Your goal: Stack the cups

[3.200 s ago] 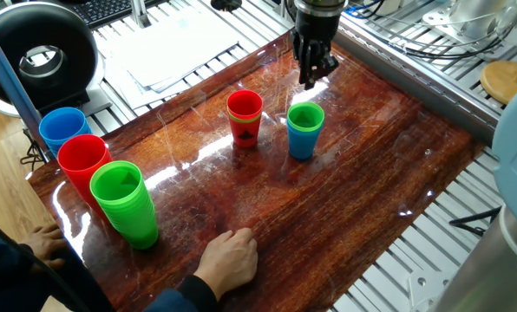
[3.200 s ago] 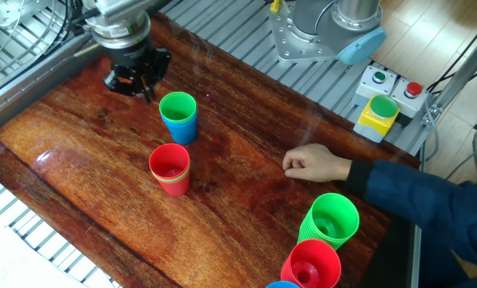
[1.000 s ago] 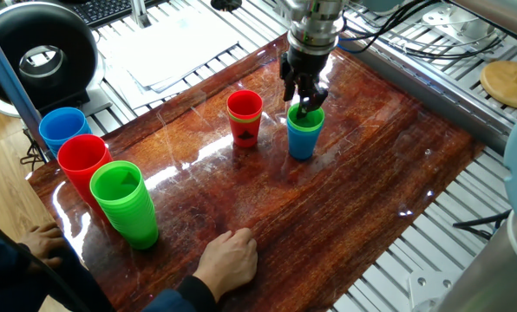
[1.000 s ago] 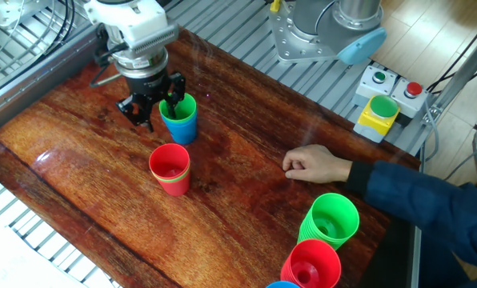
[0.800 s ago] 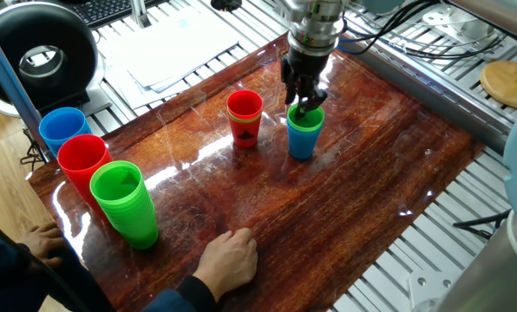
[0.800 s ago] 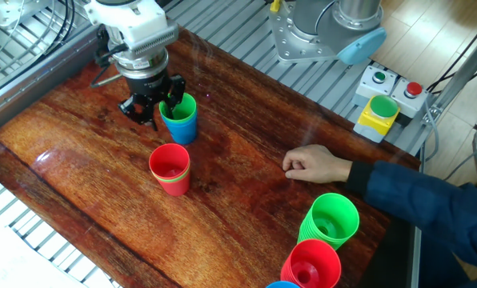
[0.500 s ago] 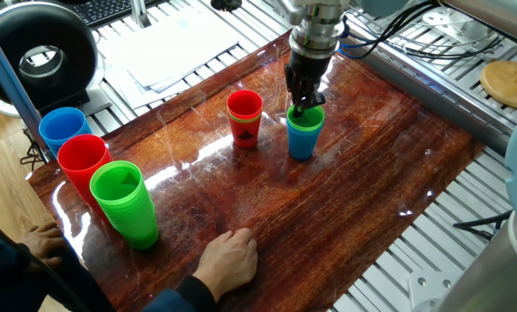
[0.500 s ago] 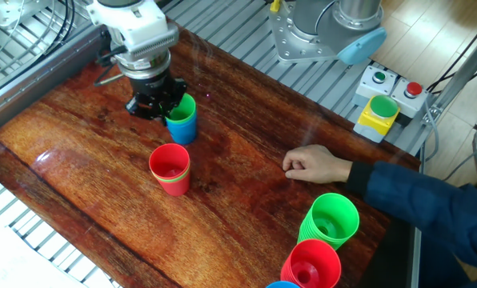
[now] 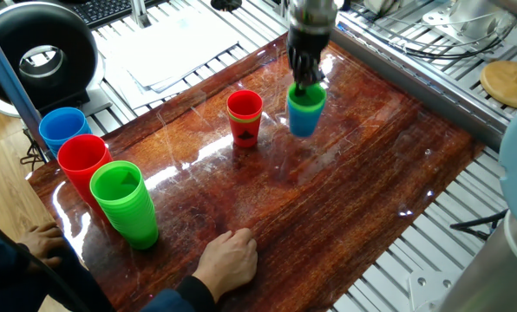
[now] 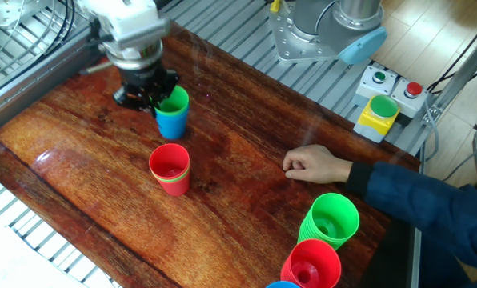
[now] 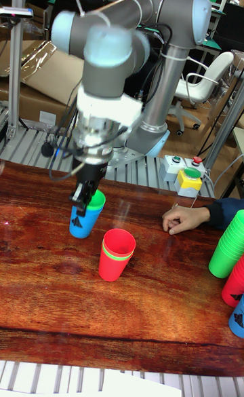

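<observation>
A green cup nested in a blue cup (image 9: 304, 113) hangs just above the wooden table (image 9: 363, 182). My gripper (image 9: 306, 82) is shut on the pair's rim, one finger inside and one outside. The same pair (image 10: 173, 117) (image 11: 83, 219) shows under the gripper (image 10: 153, 99) (image 11: 84, 198) in the other two views. A small stack of cups with a red one on the outside (image 9: 245, 118) (image 10: 170, 169) (image 11: 115, 254) stands on the table beside it, apart from the gripper. A black mark shows on the blue cup and on the red stack.
Three tall piles of nested cups, blue (image 9: 63, 128), red (image 9: 83, 160) and green (image 9: 125, 204), stand at the table's left end. A person's hand (image 9: 231, 260) (image 10: 314, 164) rests on the table near the front edge. A button box (image 10: 378, 113) sits off the table.
The gripper came down over the green-in-blue cup's rim, shut on it, and has lifted the pair slightly upward. The red stack and the hand have not moved.
</observation>
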